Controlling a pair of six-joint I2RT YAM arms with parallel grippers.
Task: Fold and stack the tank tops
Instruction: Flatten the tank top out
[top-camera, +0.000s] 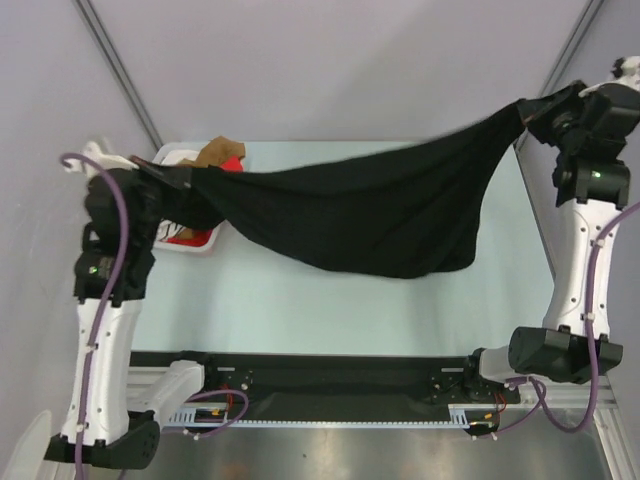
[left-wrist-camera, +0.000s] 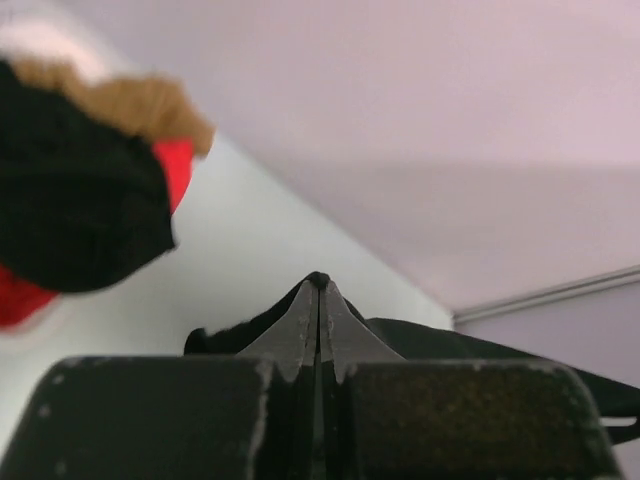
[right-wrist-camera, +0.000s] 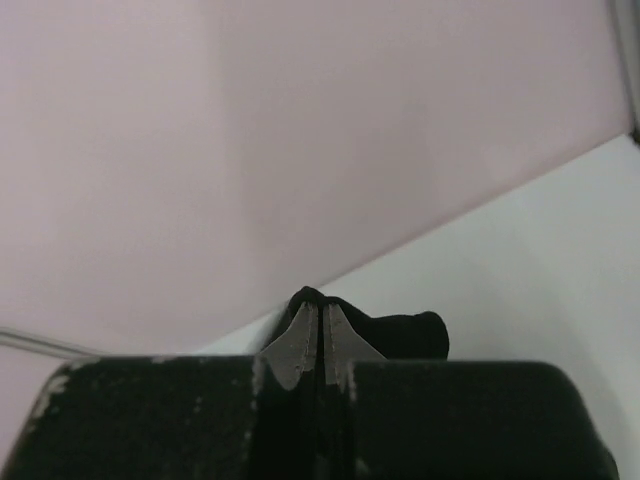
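Note:
The large black tank top (top-camera: 370, 210) hangs stretched in the air between both grippers, sagging over the table's middle. My left gripper (top-camera: 190, 180) is shut on its left end; the left wrist view shows the closed fingertips (left-wrist-camera: 318, 290) pinching black cloth (left-wrist-camera: 440, 340). My right gripper (top-camera: 525, 112) is shut on its right end, held high at the far right; the right wrist view shows closed fingertips (right-wrist-camera: 320, 312) with black cloth (right-wrist-camera: 400, 335) bunched behind them. The red tank top (top-camera: 192, 236) lies in the basket, mostly hidden; it also shows blurred in the left wrist view (left-wrist-camera: 175, 170).
A white plastic basket (top-camera: 175, 152) stands at the table's far left, holding red cloth and a brown garment (top-camera: 218, 153). The pale table (top-camera: 300, 310) stretches below the hanging cloth. Grey walls and metal frame rails surround the table.

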